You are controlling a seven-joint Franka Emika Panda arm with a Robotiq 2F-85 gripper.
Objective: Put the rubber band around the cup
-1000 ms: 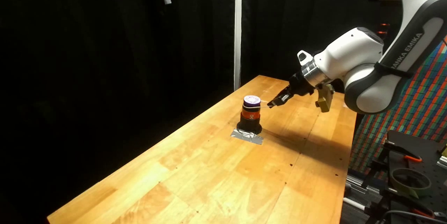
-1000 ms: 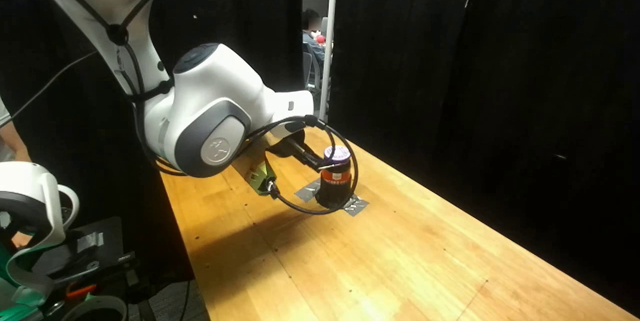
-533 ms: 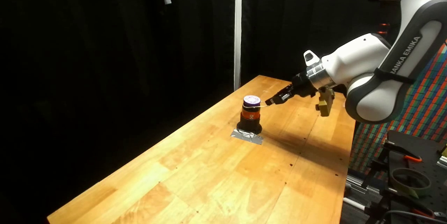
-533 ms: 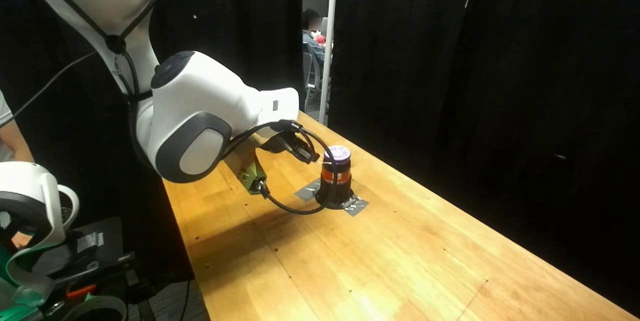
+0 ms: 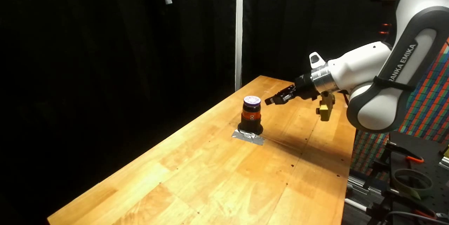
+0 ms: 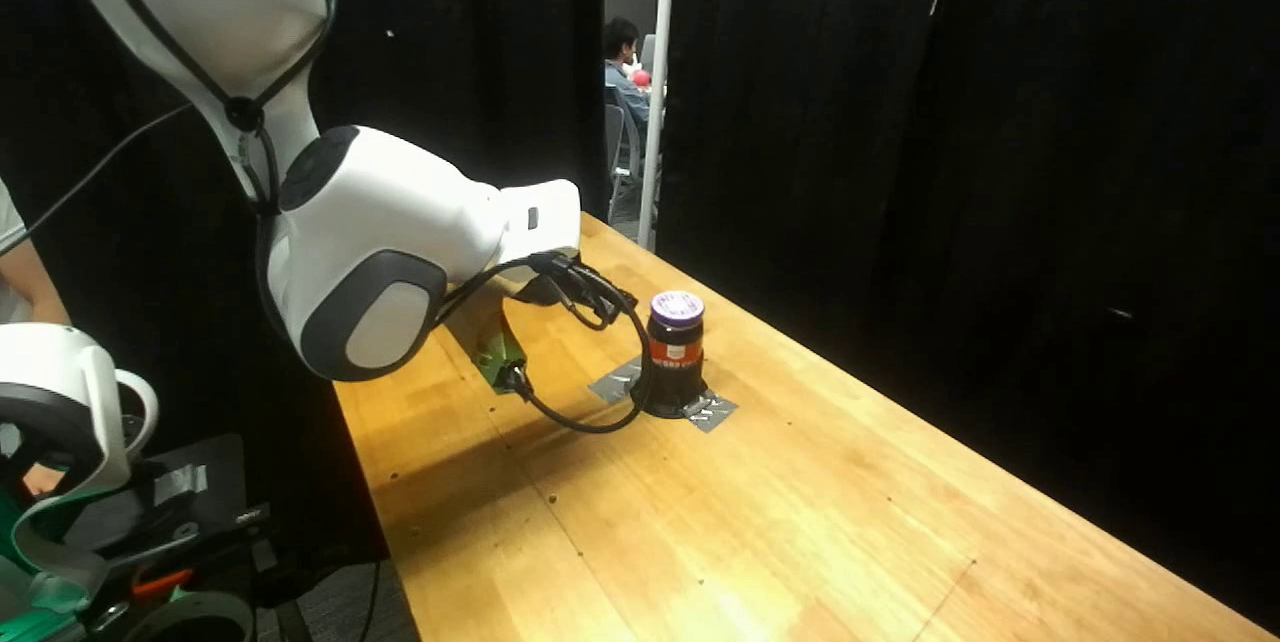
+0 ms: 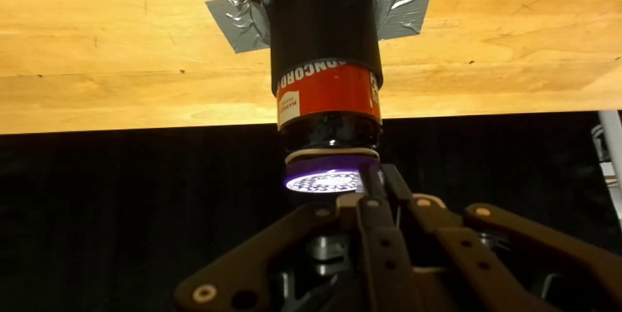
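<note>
Black curtains [image 5: 122, 88] are hanging beyond the desk [image 5: 203, 183]. My gripper [image 7: 382, 171], fingertips [image 7: 397, 183] together, seemingly empty, could be bumping the cup [image 7: 332, 127] if advancing. Near the desk's curtain-side edge, a holder [image 7: 324, 25] is containing this cup; the lid [image 7: 318, 181] is hiding its contents. Below it, the rubber band [image 7: 335, 151] is hugging the front, perhaps slipping off if loose behind.

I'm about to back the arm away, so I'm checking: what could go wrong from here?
The rubber band sits just under the purple lid of the jar, its far side hidden; it might not be seated all round and could ride up. The gripper is close to the lid, so a sideways swing could bump it. In an exterior view, the cable loop appears near the jar and might snag.
</note>
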